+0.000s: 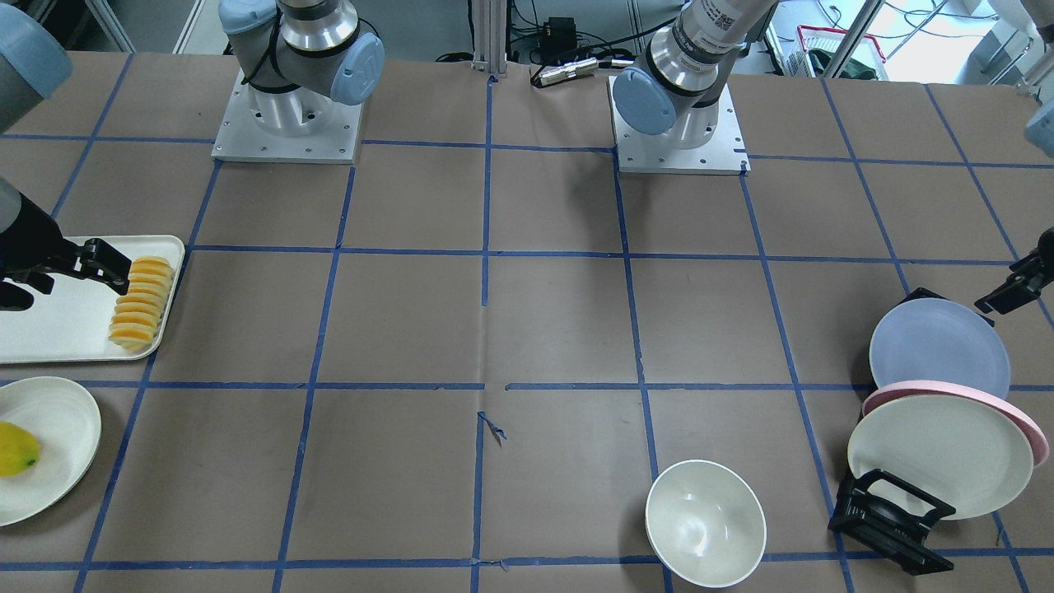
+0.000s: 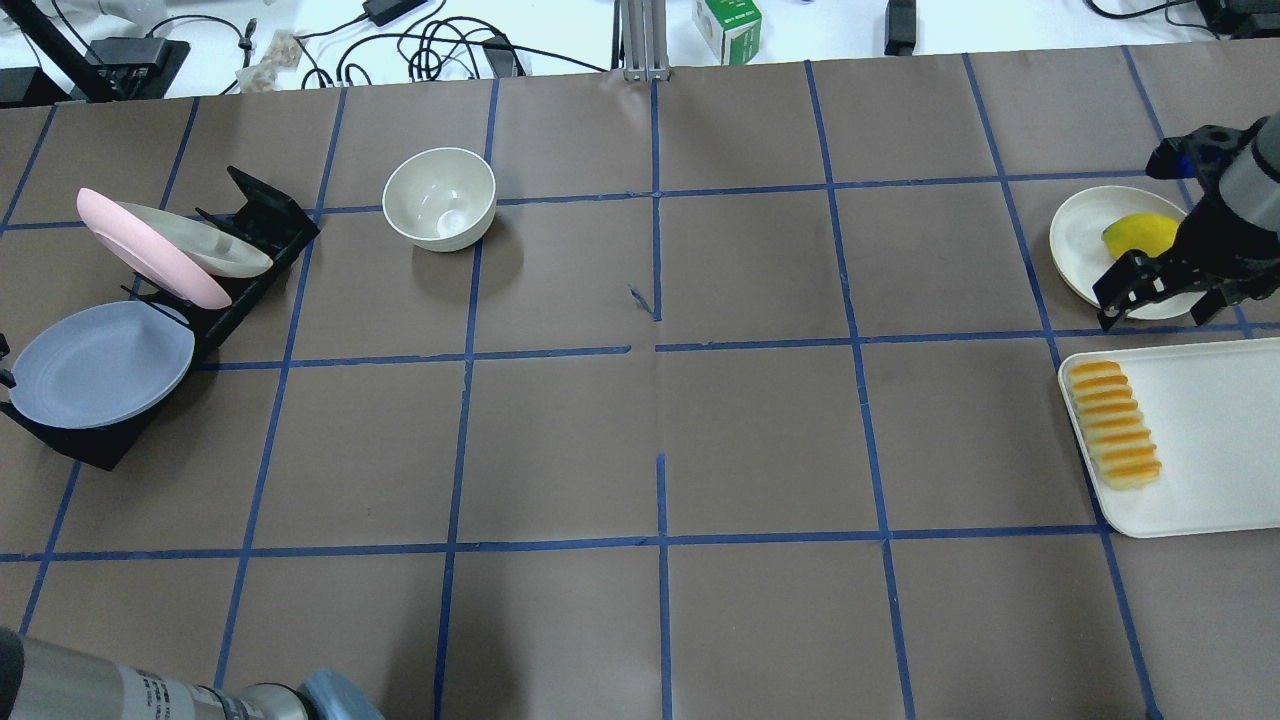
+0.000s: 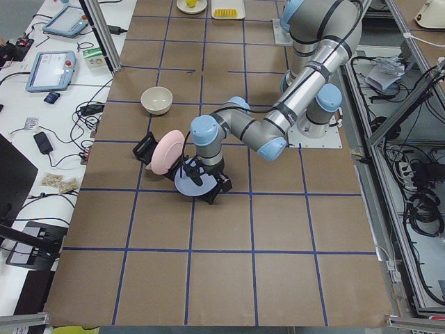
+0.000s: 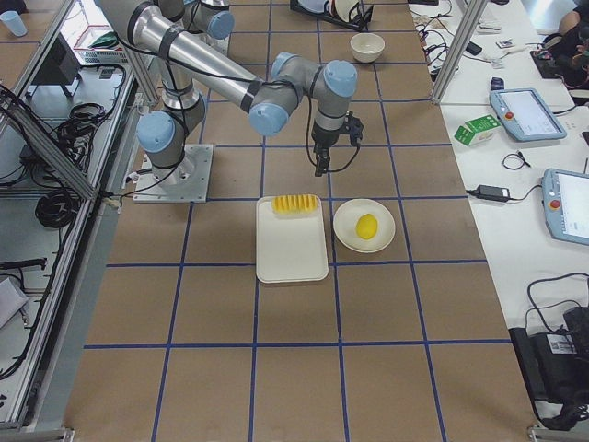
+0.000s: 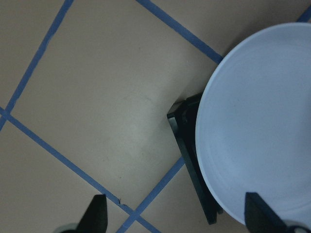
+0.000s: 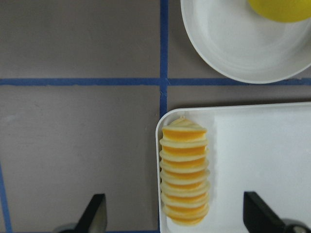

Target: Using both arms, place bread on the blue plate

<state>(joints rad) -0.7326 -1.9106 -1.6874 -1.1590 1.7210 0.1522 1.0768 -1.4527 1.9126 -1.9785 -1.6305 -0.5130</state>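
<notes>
The bread [image 2: 1113, 424] is a ridged orange-and-cream loaf lying at the inner end of a cream tray [image 2: 1210, 430]; it also shows in the front view [image 1: 142, 302] and the right wrist view [image 6: 184, 172]. My right gripper [image 2: 1160, 305] is open and empty, hovering above the table just past the loaf's end, with the loaf lying between its fingers in the right wrist view [image 6: 177, 218]. The blue plate [image 2: 100, 362] leans in the end slot of a black rack. My left gripper [image 5: 177, 218] is open and empty, right beside the plate's edge [image 5: 257, 126].
A pink plate [image 2: 150, 250] and a cream plate [image 2: 215, 245] stand in the same rack [image 2: 260, 215]. A cream bowl [image 2: 438, 198] sits mid-table. A small cream plate [image 2: 1075, 240] holding a yellow fruit [image 2: 1140, 235] lies beside the tray, under my right wrist.
</notes>
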